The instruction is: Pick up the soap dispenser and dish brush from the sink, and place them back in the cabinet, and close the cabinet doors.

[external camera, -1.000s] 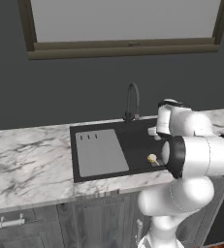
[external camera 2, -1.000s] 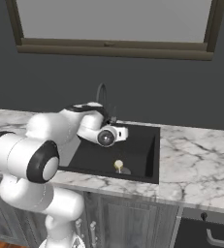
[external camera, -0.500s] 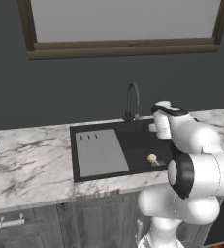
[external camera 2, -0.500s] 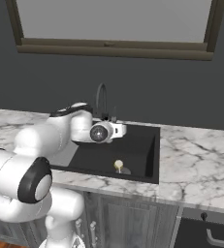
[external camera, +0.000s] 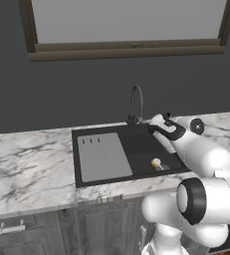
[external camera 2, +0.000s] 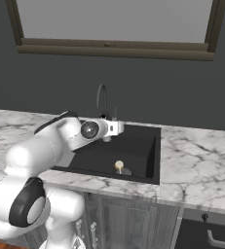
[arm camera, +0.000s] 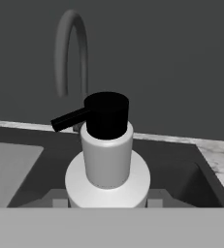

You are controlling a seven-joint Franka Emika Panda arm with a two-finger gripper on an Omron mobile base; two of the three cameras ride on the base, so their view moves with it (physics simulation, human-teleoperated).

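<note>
Right, live off the rig, as I read it:

Hand: my gripper (arm camera: 107, 206) is clamped on the dispenser (arm camera: 107, 160) low on its body, a finger either side at 9 and 3 o'clock.
Dispenser: upright in the grip, held over the back of the sink (external camera: 136, 149); long axis runs 6 to 12 in the hand view, dark pump on top, spout pointing to about 9.
Faucet (arm camera: 71, 53): just behind the bottle, up at 11 o'clock, apart from it.
Brush (external camera: 156, 162): lying in the basin near its front wall, head pale, well apart from the hand.
Drainboard (external camera: 102, 157): sits in the left half of the sink, nothing on it.
Next, my guess: lift straight up along that axis, clear the faucet, then carry it to the cabinet.
</note>
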